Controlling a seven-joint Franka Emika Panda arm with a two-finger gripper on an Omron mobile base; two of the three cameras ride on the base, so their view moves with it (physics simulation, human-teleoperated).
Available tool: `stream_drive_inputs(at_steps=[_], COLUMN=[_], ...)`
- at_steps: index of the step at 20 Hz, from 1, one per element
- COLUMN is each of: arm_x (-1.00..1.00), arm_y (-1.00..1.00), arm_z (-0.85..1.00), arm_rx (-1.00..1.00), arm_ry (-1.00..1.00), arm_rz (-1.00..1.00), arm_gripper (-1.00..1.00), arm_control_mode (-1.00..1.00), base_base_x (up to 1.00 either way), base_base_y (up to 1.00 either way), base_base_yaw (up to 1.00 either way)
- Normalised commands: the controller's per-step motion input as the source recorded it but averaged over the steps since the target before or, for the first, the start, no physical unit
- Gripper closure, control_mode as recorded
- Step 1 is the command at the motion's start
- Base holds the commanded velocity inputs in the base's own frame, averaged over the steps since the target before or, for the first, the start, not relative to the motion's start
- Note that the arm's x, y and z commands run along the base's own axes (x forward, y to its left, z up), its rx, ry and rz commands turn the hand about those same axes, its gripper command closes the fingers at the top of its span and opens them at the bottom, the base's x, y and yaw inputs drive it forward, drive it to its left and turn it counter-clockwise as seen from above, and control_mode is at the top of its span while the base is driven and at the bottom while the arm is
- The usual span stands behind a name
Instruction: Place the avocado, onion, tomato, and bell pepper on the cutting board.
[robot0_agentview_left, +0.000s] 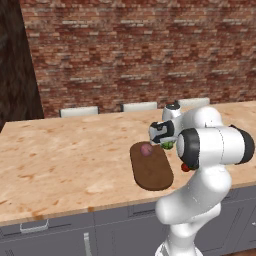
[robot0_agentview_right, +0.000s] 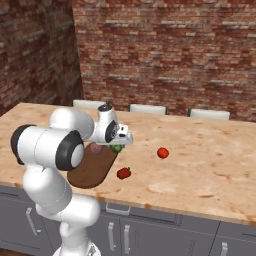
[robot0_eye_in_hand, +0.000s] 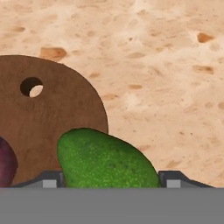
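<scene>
Two pincer fingers flank the avocado — touching it.

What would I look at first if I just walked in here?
Probably the big white robot arm rising in front of the counter, its end effector holding a shiny green avocado at the edge of the dark cutting board. A purple onion already sits on the board, and a bright tomato lies on the counter.

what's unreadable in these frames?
- Avocado: hand view, bottom edge cuts it off; whether the jaws grip it cannot be told.
- Onion: hand view, cut by the left edge.
- Bell pepper: left base view, mostly behind the arm.
- Gripper: base views, too small.
</scene>
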Motion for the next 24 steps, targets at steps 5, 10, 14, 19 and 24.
stream_drive_inputs(at_steps=[5,10,14,19,24], arm_x=[0.0,0.01,0.0,0.0,-0.08], arm_y=[0.36,0.18,0.16,0.03,0.01], arm_z=[-0.01,-0.1,-0.15,-0.18,-0.13], arm_rx=[0.0,0.0,0.0,0.0,0.02], arm_ry=[0.01,0.02,0.02,0.0,0.0], arm_rz=[0.0,0.0,0.0,0.0,0.0], arm_gripper=[1.0,1.0,1.0,1.0,1.0], arm_control_mode=[-1.0,-1.0,-1.0,-1.0,-1.0], base_base_x=[0.0,0.0,0.0,0.0,0.0], base_base_y=[0.0,0.0,0.0,0.0,0.0], base_base_yaw=[0.0,0.0,0.0,0.0,0.0])
